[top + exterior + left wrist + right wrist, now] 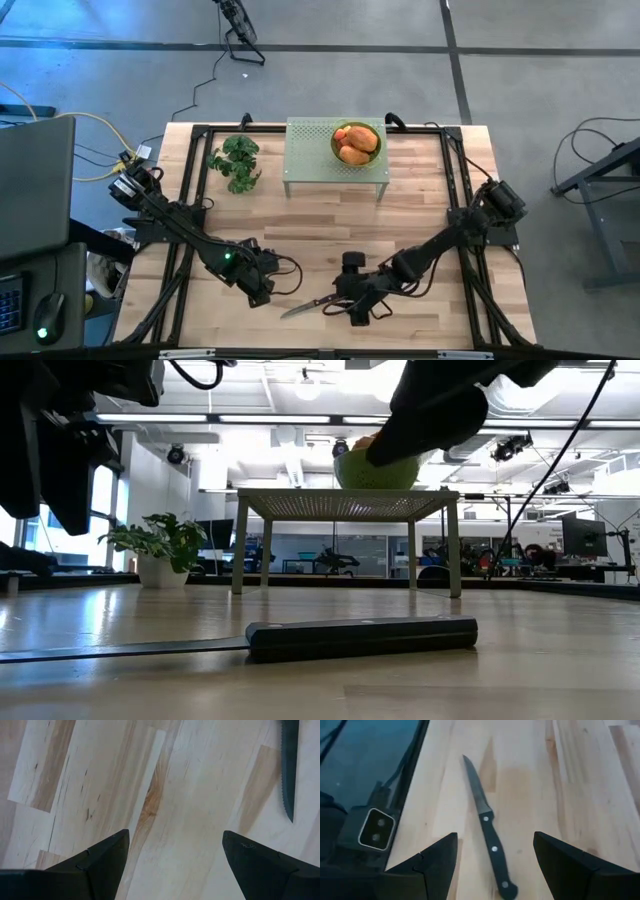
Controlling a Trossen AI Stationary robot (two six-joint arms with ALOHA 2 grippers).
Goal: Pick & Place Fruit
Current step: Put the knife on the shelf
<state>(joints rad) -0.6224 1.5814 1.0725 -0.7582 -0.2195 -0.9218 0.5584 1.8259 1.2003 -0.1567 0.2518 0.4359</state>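
Note:
The fruit, two orange ovals with a small red one, lies in a yellow-green bowl (357,142) on a green mesh stand (310,165) at the table's far middle. In the low view the bowl (375,472) shows on the stand top (345,505). My right gripper (355,303) hangs open near the table's near edge, above a black-handled knife (490,832); its fingers are still well above the handle. My left gripper (265,292) is open over bare wood (175,834), left of the knife's blade (289,770).
A green leafy bunch (236,162) in a white pot (160,568) stands at the far left. The knife (312,305) lies flat near the near edge, handle (360,635) toward the right. Black frame rails run along both table sides. Bare wood lies between the stand and the grippers.

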